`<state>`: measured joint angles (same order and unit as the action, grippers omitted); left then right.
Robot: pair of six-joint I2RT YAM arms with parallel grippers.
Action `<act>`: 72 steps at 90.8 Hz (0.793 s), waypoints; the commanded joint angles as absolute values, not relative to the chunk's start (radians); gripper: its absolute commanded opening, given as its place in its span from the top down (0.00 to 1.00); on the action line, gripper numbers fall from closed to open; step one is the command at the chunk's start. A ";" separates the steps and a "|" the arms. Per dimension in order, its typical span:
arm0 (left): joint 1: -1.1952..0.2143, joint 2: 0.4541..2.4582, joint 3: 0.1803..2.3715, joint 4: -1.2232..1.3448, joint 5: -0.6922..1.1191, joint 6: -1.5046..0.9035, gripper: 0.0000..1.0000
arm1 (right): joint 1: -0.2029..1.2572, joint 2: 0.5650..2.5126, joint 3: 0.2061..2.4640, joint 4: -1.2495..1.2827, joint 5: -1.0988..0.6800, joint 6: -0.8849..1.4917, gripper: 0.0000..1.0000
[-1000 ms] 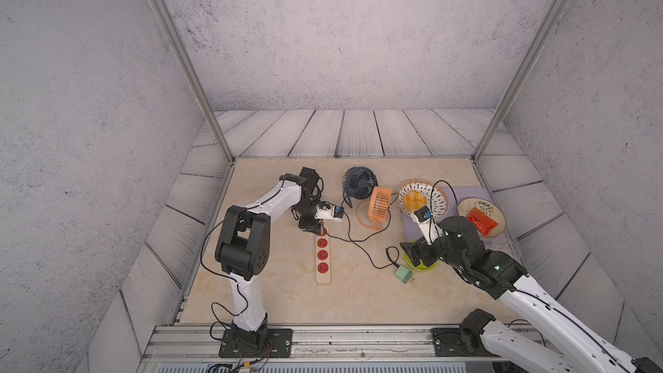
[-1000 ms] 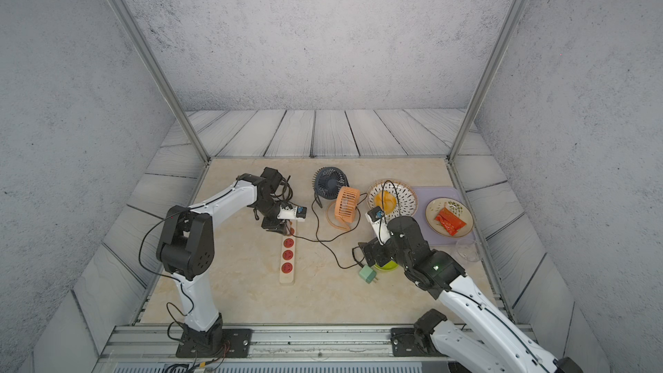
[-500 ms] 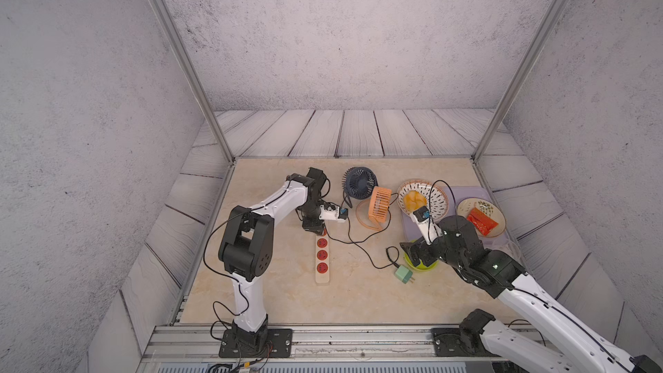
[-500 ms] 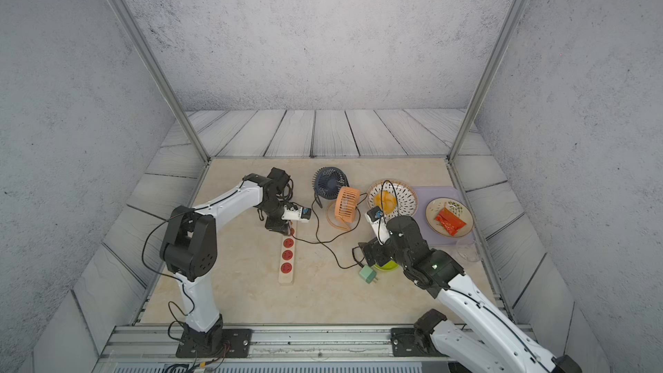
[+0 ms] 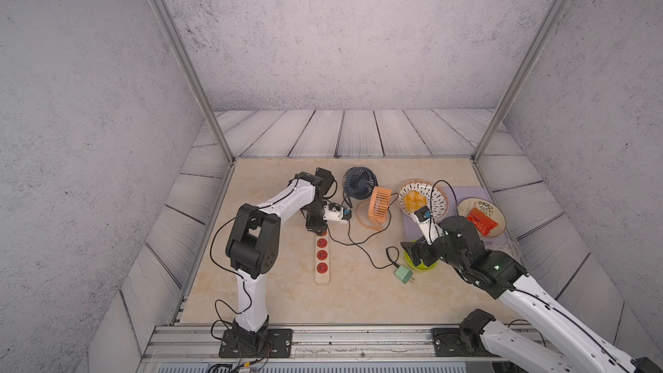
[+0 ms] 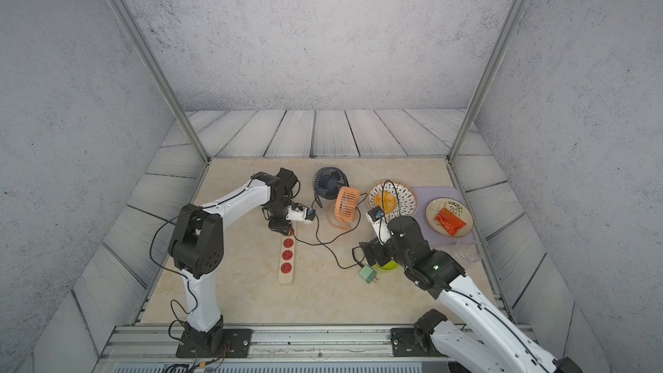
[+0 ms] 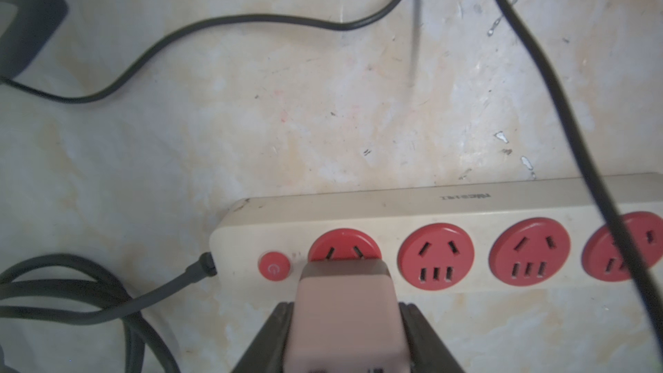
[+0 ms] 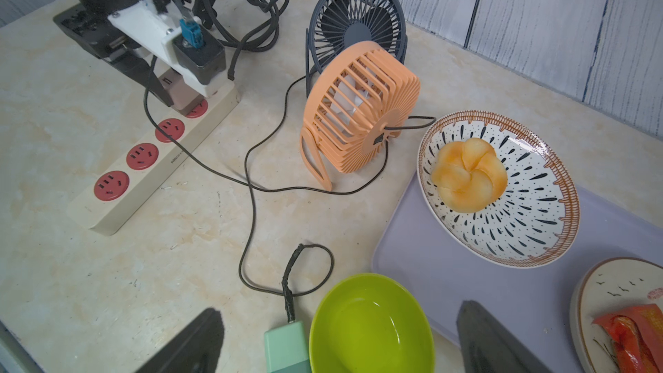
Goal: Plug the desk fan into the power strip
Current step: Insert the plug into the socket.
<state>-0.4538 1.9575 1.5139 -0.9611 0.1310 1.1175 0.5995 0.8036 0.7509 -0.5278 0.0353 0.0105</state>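
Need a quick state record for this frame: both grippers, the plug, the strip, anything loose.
left gripper: shut on pink plug
pink plug: on the power strip at the socket next to the button; cannot tell if fully seated
other sockets: three, all free
right gripper: open, empty, above green bowl
green adapter: loose beside the bowl, unplugged
fans: orange fan and dark fan, both upright

Soft even light; left end effector (image 7: pixel 344 308) blurred close-up.
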 commanded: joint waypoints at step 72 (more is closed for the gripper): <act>-0.466 2.151 1.501 -1.022 -0.007 1.086 1.00 | 0.596 0.769 0.744 -0.558 0.047 0.037 0.04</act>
